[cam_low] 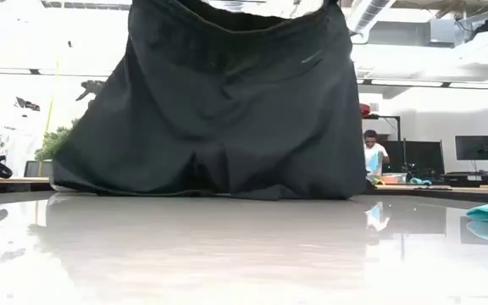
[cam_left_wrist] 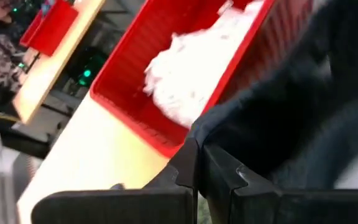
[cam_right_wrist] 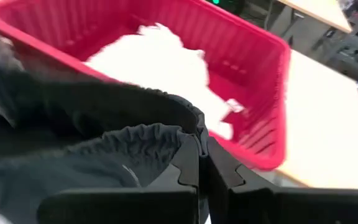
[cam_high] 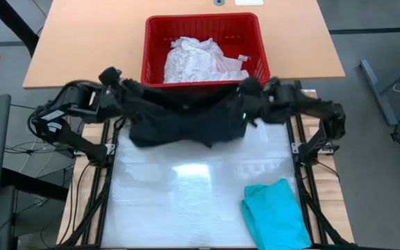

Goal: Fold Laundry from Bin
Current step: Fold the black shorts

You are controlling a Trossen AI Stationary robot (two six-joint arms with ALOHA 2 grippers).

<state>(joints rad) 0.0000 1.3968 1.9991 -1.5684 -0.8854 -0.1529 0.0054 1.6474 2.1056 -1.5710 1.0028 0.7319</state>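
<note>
We see a plain black garment (cam_high: 186, 121), a red bin (cam_high: 155, 42) with white laundry (cam_high: 196, 61) inside, a teal cloth (cam_high: 276, 215), and a tan table (cam_high: 89, 42) with a glossy white mat (cam_high: 179, 201).

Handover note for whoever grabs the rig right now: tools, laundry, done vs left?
Left tool: shut on the black garment, at its waistband.
Right tool: shut on the black garment, opposite end of the waistband.
The garment hangs between them, hem touching the table.
Teal garment: folded on the table's front right.
White laundry: in the red bin.
Left: lay out and fold the black one, then the whites.
</note>
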